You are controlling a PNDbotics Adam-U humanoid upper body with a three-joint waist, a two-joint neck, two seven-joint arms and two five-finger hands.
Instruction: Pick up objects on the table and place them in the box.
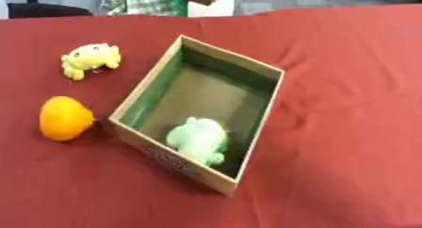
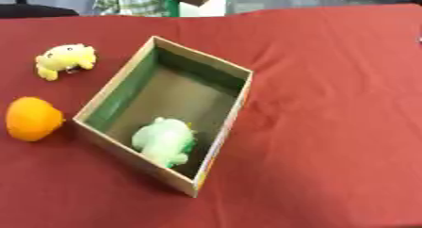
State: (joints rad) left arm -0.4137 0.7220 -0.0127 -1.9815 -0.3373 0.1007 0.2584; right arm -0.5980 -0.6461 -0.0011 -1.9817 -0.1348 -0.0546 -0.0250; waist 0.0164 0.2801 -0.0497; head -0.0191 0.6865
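Inside box point(image 1: 268, 100): blurry pale-green toy point(image 1: 198, 138), shape unclear; robot hands out of view.

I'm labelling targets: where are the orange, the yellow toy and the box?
orange point(image 1: 64, 118), left eye view, middle of its body
yellow toy point(image 1: 91, 59), left eye view, its body
box point(image 1: 151, 85), left eye view, left wall

A box point(image 1: 148, 88) sits askew at the centre of the surface point(image 1: 346, 128), with one plush toy point(image 1: 198, 138) inside near its lower corner. Another plush toy point(image 1: 89, 59) lies upper left of the box; a round fruit point(image 1: 64, 118) lies just left of it.
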